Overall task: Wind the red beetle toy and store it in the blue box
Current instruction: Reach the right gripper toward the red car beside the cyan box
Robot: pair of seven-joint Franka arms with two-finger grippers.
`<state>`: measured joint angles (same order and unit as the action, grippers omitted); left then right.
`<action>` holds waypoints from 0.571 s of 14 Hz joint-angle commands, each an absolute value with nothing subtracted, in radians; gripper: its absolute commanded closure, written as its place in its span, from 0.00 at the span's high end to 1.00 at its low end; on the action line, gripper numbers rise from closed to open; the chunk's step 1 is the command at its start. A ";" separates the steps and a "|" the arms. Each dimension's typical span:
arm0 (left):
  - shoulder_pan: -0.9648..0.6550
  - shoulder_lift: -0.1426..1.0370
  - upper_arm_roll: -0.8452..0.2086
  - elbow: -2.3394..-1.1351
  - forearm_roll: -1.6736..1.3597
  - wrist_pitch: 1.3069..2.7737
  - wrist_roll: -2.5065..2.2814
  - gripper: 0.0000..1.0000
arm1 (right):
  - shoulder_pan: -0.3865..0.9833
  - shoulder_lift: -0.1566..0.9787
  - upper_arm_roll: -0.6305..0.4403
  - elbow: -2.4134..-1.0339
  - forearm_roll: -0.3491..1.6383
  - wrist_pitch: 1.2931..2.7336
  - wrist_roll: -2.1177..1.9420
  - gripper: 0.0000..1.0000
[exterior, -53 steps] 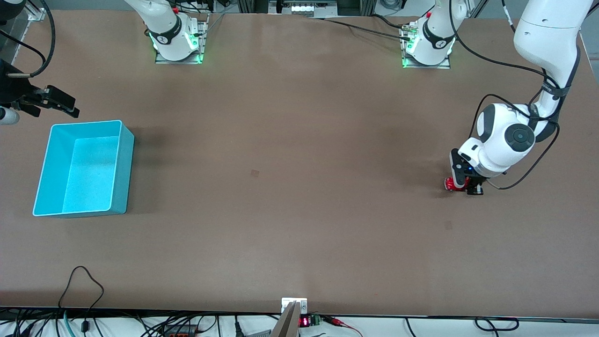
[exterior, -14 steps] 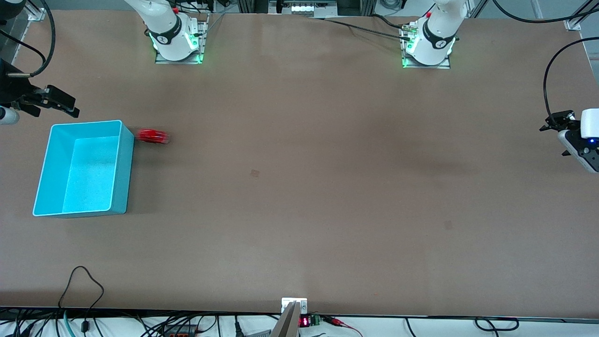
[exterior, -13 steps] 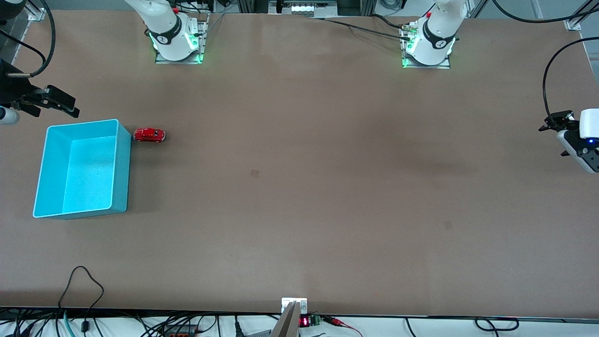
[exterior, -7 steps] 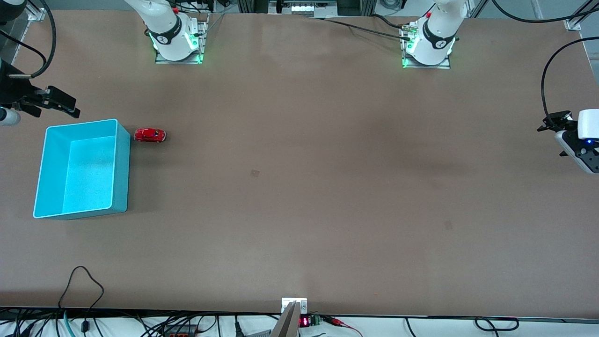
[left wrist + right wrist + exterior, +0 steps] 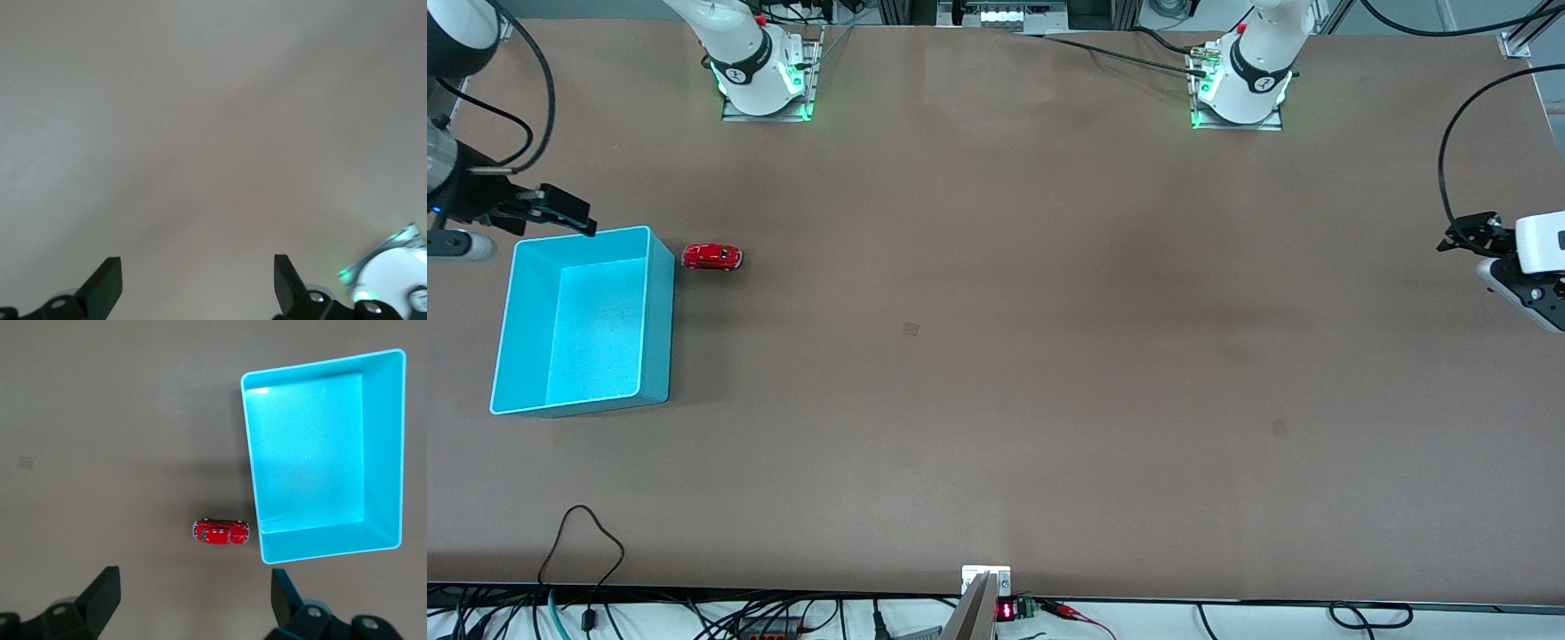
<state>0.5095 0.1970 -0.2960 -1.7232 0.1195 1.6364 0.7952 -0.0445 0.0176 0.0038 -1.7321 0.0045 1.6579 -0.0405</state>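
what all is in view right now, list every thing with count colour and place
red beetle toy: one, glossy red with pale wheels, on the table beside the blue box's wall that faces the left arm's end, by the corner farthest from the front camera, close against it; contact cannot be told
blue box: one, light cyan-blue, empty, on the table at the right arm's end
table: one, brown, under everything
cables: several, black, along the table edge nearest the front camera
right gripper: one, black, open, empty, over the box's corner farthest from the front camera
left gripper: one, black, open, empty, at the left arm's end of the table, moving
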 commanded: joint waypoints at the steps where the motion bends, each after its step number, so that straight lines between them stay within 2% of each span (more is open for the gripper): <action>1: 0.512 0.189 -0.385 -1.661 0.121 1.530 0.595 1.00 | -0.032 0.029 0.003 -1.727 0.027 1.658 -0.037 1.00; 8: 0.511 0.190 -0.613 -1.585 0.123 1.397 0.048 1.00 | -0.002 0.123 0.003 -1.706 0.063 1.672 -0.051 1.00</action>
<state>0.5038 0.1875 -0.5615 -1.6103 0.1196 1.4293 0.1653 -0.0149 0.0876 0.0064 -1.7315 0.0446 1.6691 -0.0412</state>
